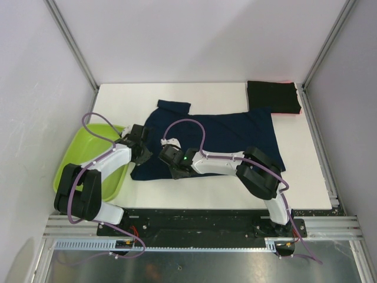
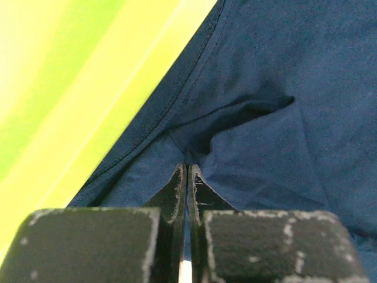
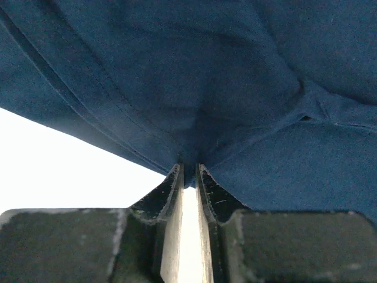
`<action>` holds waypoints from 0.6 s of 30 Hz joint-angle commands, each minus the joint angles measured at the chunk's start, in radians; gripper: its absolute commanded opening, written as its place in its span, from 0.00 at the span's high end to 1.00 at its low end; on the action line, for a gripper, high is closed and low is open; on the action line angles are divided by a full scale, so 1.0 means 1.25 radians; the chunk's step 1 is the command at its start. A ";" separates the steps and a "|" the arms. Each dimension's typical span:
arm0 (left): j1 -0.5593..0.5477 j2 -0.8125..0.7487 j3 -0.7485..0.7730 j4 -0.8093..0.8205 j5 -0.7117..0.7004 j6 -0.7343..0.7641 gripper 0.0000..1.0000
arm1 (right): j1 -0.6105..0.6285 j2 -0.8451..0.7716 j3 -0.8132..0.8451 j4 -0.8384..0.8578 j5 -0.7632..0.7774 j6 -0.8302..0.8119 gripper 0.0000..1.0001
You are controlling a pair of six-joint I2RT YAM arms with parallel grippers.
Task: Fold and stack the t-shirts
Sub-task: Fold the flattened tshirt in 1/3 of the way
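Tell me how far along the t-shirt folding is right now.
Done: the black t-shirt lies folded at the far right corner of the table, a red-pink edge showing beneath. In hand: the navy t-shirt lies spread out, the left gripper pinching its near left part and the right gripper closing on it there. Left: folding it and stacking it on the black one.

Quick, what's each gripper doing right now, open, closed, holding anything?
Left gripper: closed, pinching a fold of the navy shirt.
Right gripper: closing on the navy shirt, about to pinch it near its edge.
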 commanded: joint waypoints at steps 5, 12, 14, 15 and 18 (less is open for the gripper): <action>0.004 -0.002 0.033 0.011 -0.002 0.008 1.00 | -0.010 -0.024 -0.002 -0.005 0.006 -0.002 0.91; 0.005 -0.007 0.040 0.011 0.004 0.013 1.00 | -0.017 -0.048 -0.002 -0.014 0.018 0.003 1.00; 0.004 -0.008 0.051 0.011 0.008 0.018 1.00 | -0.027 -0.065 -0.002 -0.016 0.022 0.004 1.00; 0.004 -0.007 0.057 0.011 0.010 0.021 1.00 | -0.033 -0.072 -0.002 -0.017 0.024 0.004 1.00; 0.004 0.001 0.085 0.013 0.018 0.027 1.00 | -0.055 -0.087 -0.002 -0.015 0.025 0.002 1.00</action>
